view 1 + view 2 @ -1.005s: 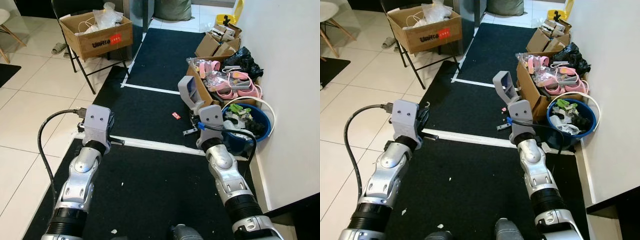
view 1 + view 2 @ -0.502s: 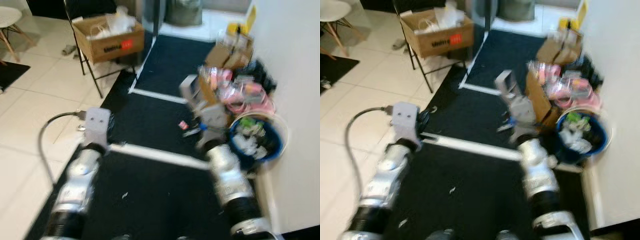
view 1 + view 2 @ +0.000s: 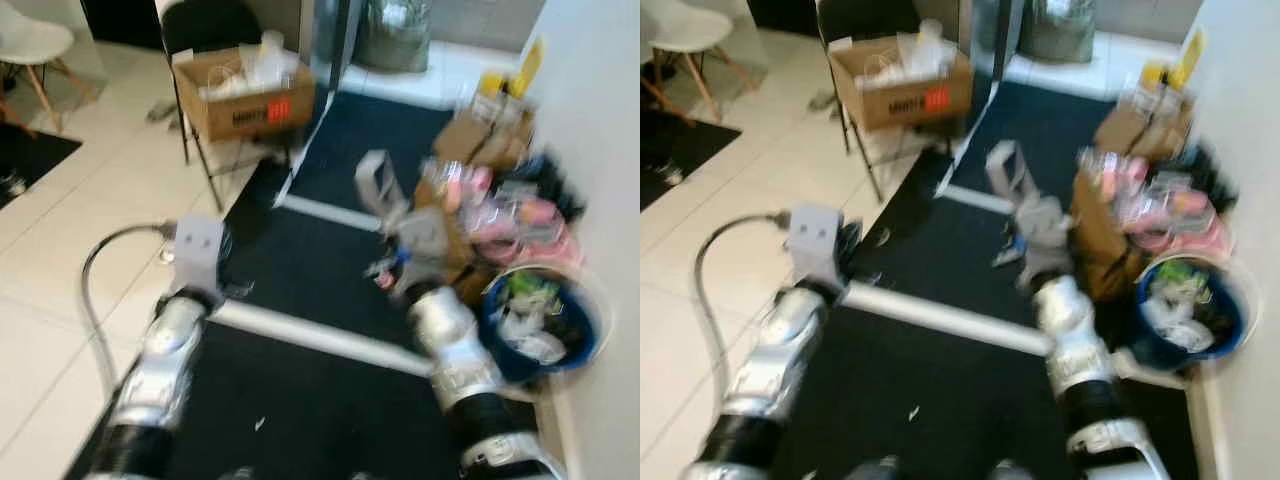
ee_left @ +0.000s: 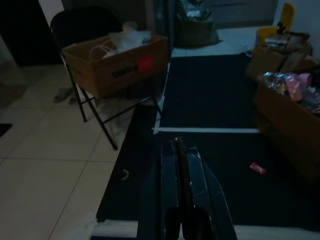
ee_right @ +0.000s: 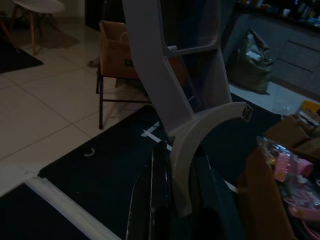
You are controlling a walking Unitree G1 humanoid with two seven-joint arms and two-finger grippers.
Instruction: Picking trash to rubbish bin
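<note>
right gripper fingers clamped on grey plastic piece, sticks up past fingertips; left gripper fingers closed, empty; blue bin nearby, top-heavy piece might twist loose

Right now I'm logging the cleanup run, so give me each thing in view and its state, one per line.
Right gripper: shut on the grey plastic piece, held upright.
Left gripper: shut, empty.
Blue rubbish bin: open, filled with trash.
Red wrapper: lying on the black mat.
Cardboard box on the chair: open, stuffed with plastic.
Box by the wall: open, holding pink items.
</note>
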